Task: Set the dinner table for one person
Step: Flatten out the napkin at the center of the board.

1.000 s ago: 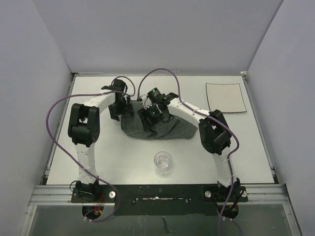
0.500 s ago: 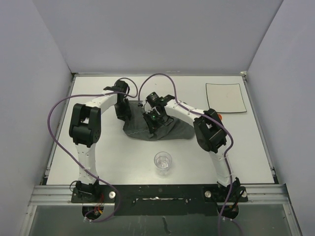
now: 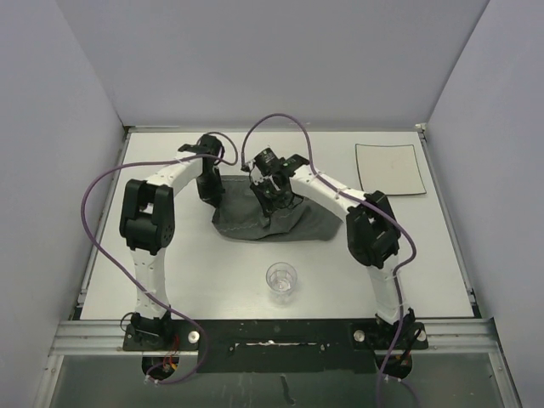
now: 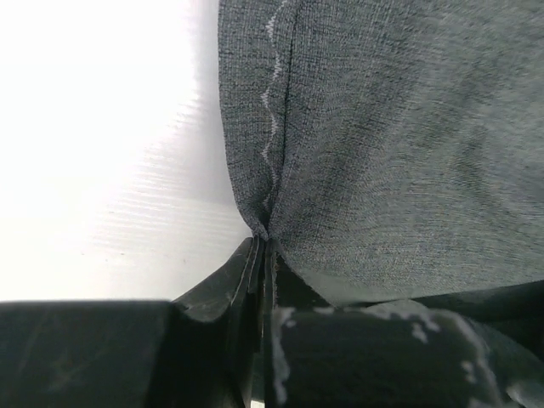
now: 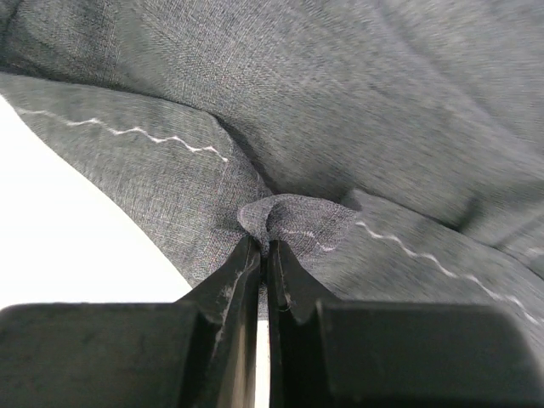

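Top external: dinner table (image 3: 195,272) directly beneath both grippers, bearing a crumpled grey placemat (image 3: 297,223). On its stitched edge, left gripper (image 4: 262,245) pressed together; right gripper (image 5: 264,248) pinching a raised fold. Nearer the bases than either gripper, a clear cup (image 3: 281,280); right of the right gripper, a white plate (image 3: 389,168).

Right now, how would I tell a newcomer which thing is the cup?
Start at the white table. Near the middle of its front edge stands the cup, just in front of the grey placemat. It is the only clear, round thing; the plate is white, square, in the far right corner.
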### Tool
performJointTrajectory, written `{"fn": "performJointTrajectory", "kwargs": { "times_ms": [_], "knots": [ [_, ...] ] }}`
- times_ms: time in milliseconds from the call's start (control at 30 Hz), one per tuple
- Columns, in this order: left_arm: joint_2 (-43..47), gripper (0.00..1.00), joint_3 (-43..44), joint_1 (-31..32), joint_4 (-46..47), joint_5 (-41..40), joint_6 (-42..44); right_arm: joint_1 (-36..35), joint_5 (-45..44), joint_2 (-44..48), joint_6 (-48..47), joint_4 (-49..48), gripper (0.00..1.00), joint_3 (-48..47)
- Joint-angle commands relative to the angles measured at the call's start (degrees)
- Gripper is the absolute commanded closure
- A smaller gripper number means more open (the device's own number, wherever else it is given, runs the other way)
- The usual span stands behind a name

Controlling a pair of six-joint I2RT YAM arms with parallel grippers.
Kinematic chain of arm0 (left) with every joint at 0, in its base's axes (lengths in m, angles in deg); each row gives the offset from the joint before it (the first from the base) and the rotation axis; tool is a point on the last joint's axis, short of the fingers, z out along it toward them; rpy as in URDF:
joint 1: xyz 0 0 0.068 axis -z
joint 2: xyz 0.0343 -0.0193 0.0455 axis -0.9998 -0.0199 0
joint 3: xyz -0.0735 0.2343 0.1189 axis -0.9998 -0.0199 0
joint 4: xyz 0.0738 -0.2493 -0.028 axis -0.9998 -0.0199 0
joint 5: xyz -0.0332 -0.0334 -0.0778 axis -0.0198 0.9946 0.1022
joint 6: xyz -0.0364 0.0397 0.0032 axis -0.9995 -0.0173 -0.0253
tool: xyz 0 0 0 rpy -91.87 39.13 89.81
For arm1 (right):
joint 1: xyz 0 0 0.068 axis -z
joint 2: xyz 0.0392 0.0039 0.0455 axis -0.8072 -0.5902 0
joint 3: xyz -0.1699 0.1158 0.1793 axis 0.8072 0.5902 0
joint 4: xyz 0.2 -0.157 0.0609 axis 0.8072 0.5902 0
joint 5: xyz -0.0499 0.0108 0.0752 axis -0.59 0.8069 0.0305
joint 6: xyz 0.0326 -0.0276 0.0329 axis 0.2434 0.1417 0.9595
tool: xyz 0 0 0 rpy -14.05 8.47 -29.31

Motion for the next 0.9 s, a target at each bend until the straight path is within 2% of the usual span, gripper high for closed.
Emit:
{"fn": "performJointTrajectory", "kwargs": {
  "times_ms": [0,433,633,867],
  "knots": [
    [5.7,1.0,7.1,-0.2,-3.6,-4.4,1.5,-0.1,-7.9,9.6,1.1,1.3,1.0,-4.7],
    [15.1,1.0,19.1,-0.9,-11.7,-10.1,4.8,0.1,-26.9,25.5,3.6,3.0,1.0,-6.5],
    [22.5,1.0,19.1,-0.2,-12.7,-13.3,6.5,-0.2,-30.0,33.4,4.0,2.6,1.0,-5.5],
    [30.3,1.0,20.0,6.0,-12.2,-21.7,11.0,-3.1,-32.0,44.9,4.0,-5.2,1.0,3.6]
  ]
}}
